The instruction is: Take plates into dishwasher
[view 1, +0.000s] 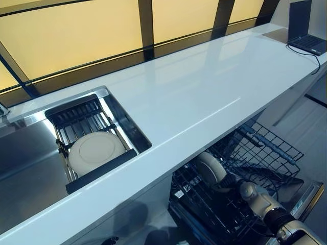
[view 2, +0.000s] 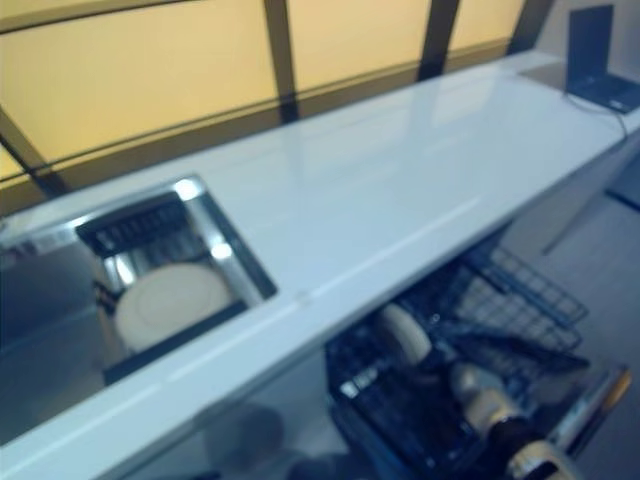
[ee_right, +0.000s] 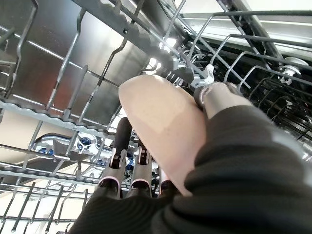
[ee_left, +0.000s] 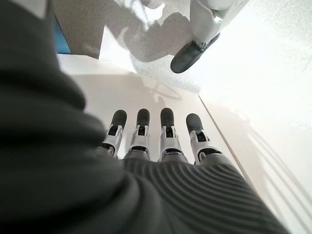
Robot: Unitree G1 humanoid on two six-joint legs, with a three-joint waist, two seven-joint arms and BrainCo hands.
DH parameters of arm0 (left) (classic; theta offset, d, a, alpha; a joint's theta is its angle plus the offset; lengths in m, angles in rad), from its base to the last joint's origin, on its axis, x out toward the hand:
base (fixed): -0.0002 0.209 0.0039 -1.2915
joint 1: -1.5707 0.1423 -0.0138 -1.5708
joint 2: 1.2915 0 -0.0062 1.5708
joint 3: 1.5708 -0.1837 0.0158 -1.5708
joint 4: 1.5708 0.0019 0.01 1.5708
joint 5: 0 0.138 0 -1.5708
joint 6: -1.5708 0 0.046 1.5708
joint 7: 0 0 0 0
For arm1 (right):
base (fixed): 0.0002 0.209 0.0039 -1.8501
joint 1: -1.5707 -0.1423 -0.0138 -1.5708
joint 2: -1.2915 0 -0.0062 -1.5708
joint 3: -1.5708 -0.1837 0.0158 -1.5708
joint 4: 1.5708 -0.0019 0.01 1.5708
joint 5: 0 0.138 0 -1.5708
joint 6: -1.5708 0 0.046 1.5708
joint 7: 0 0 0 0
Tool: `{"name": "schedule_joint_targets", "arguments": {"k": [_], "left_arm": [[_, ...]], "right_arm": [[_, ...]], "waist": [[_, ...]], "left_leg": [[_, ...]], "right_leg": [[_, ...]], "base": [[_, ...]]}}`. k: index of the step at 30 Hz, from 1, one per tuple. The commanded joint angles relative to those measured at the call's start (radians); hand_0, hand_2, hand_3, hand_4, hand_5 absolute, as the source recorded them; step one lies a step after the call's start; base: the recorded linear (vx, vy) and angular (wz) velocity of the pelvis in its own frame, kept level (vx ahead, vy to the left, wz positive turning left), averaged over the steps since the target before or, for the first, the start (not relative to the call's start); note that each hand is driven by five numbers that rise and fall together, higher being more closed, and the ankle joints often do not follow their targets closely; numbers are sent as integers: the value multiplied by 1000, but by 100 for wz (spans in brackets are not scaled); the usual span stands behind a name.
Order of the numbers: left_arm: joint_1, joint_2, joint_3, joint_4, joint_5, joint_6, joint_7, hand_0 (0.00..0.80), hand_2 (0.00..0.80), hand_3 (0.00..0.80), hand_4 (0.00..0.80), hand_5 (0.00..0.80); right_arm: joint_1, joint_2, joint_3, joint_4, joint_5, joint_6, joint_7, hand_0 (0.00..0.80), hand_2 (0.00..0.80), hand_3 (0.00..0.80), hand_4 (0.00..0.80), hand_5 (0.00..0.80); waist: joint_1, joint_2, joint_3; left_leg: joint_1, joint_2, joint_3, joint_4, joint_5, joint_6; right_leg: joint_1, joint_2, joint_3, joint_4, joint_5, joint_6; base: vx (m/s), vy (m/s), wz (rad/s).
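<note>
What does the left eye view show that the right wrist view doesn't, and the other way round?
Only the left eye view shows the counter, the sink with a second plate on its rack, and a laptop. Only the right wrist view shows the right hand up close, fingers and thumb pinching a plate. Both show that plate inside the dishwasher rack.

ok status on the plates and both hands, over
Right hand shut on a plate, down in the dishwasher rack. Left hand open, idle, empty. Second plate waits in the sink rack. Nothing in the way.
</note>
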Motion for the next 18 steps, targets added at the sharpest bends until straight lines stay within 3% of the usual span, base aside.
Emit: {"name": "schedule_joint_targets", "arguments": {"k": [1,18], "left_arm": [[-64,4,-39,15,-24,-23,18,0,0,0,0,0],[-110,14,-53,-8,-26,14,8,0,0,0,0,0]], "right_arm": [[-52,-37,46,153,8,34,-30,800,800,800,800,800],[-103,-47,50,212,23,14,-50,800,800,800,800,800]], "waist": [[28,-22,48],[35,-18,74]], "left_leg": [[-53,-83,-37,-8,-13,73],[-93,-85,-40,-8,0,75]], "right_leg": [[-86,34,-5,125,-62,-32],[-133,34,-7,137,-52,-32]], "base": [[31,-17,0],[1,-10,0]]}}
